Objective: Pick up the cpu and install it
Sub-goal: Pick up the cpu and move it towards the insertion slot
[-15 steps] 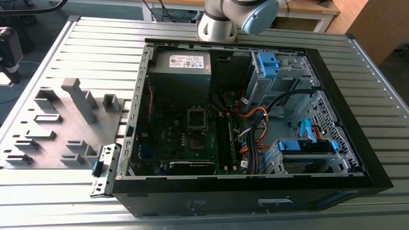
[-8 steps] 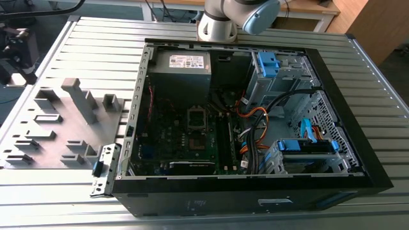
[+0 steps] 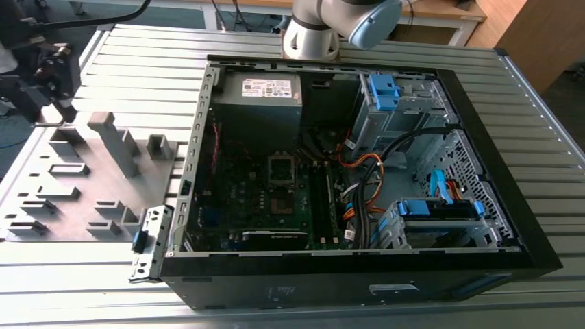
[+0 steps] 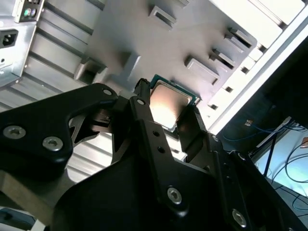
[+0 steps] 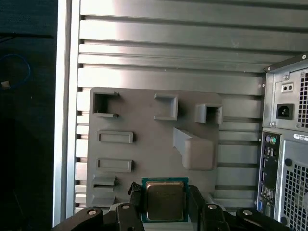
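Note:
The cpu [image 5: 165, 199], a small square chip with a silver-grey metal top and a green rim, sits clamped between my two black fingers [image 5: 136, 196]. My gripper [image 5: 165, 198] is shut on it and holds it in the air over the grey fixture tray [image 5: 144, 149]. In the second wrist view the cpu [image 4: 168, 102] shows its flat metal top between the fingers [image 4: 144, 113] of the gripper [image 4: 166, 109]. In the exterior view my gripper [image 3: 55, 92] hangs above the far corner of the tray [image 3: 82, 178], at that view's left.
The open computer case [image 3: 512, 226] lies on the slatted metal table [image 3: 128, 62], to the exterior view's right of the tray. Its green motherboard has a square socket [image 3: 282, 169] near the middle. Cables and blue drive brackets [image 3: 439, 205] fill the case's right side. The arm's base [image 3: 316, 31] stands behind the case.

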You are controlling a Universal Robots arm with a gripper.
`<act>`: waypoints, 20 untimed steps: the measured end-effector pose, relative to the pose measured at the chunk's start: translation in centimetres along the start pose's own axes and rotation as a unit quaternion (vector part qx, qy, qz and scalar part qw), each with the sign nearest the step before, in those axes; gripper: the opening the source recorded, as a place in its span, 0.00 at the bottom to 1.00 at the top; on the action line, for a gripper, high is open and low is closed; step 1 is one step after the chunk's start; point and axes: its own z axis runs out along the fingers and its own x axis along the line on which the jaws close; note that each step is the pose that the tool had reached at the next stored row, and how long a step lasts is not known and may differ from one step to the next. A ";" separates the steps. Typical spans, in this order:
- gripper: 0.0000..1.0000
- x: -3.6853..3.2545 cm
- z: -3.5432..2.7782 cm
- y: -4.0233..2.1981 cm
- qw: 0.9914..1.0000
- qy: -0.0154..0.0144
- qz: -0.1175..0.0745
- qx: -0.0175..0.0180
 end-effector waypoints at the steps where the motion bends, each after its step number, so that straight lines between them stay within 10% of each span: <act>1: 0.47 -0.38 0.02 -0.03 1.000 0.000 0.000 0.000; 13: 0.47 -5.52 0.19 -0.31 1.000 0.002 0.000 0.000; 20: 0.47 -5.56 -1.12 -0.35 1.000 0.002 0.000 0.000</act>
